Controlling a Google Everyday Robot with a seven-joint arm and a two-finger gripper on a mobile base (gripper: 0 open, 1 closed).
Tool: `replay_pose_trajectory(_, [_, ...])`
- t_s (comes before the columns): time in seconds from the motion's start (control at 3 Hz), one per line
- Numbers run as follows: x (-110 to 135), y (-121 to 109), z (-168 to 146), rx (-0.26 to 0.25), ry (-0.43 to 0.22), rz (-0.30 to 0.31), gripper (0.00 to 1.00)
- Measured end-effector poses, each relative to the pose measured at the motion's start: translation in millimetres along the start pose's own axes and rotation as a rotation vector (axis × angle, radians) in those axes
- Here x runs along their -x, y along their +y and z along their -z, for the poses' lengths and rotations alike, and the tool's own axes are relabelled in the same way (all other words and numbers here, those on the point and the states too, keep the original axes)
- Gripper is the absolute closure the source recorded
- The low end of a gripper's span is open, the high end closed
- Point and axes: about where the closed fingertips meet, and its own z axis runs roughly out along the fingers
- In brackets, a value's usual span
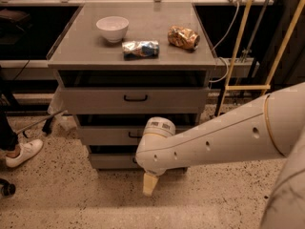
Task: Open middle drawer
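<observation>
While I watch from the single camera, the end effector (150, 184) hangs low in front of the cabinet (133, 82), just below the middle of its bottom edge and close above the speckled floor (71, 199). Only one pale beige tip of it shows, pointing down, below the rounded white wrist. I cannot tell whether it is spread or pressed together. It holds nothing that I can see, and it looks clear of the cabinet front.

The middle drawer (107, 135) is the second grey front in the cabinet's stack of three. It lies under the top drawer (95, 100) and over the bottom drawer (109, 161). Its front looks pushed in, about level with the other two. The arm (214, 140) crosses in front of the cabinet from the right, and its wrist covers the right end of the middle drawer's black handle (132, 135) and the right part of that front.

On the cabinet's tabletop (76, 51) stand a white bowl (112, 28) at the back left, a crumpled can (140, 49) near the front middle, and a shiny crushed can (183, 37) to the right. Left of the cabinet, a white shoe (24, 152) rests on the floor.
</observation>
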Motion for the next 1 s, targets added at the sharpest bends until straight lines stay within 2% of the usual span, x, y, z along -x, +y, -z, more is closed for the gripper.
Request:
replay_pose_trajectory(0.33, [0, 0, 0, 0.0, 0.0, 0.0, 0.0])
replay_pose_trajectory(0.67, [3, -16, -18, -0.04, 0.036, 0.014, 0.0])
replay_pose_trajectory(1.0, [31, -57, -62, -0.105, 0.104, 0.093, 0.0])
